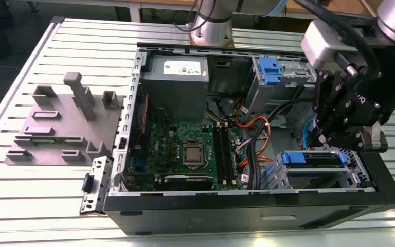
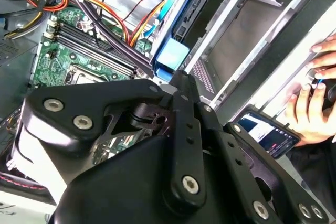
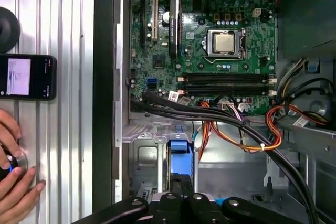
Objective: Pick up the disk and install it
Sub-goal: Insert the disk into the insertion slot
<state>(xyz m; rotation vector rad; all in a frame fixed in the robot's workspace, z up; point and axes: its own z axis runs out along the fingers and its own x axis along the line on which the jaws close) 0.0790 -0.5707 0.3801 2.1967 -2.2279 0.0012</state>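
The disk (image 1: 312, 158) stands on edge in the drive cage at the exterior view's right end of the open computer case (image 1: 252, 206), its blue carrier along the edge that faces the motherboard. The carrier's blue handle (image 3: 180, 156) (image 2: 170, 59) appears in both wrist views. My black gripper (image 1: 336, 143) hangs just above the disk. In both wrist views its fingers (image 2: 178, 85) (image 3: 181, 184) lie pressed together, with their tip above the middle of the disk. I see nothing clamped between them.
Motherboard (image 1: 183, 149), orange and black cables (image 1: 256, 128) and a grey power-supply box (image 1: 177, 77) fill the case. A second blue bracket (image 1: 269, 69) sits in the far bay. A grey fixture (image 1: 60, 123) stands at the exterior view's left. A person's hand (image 3: 13, 182) and phone (image 3: 26, 77) lie beside the case.
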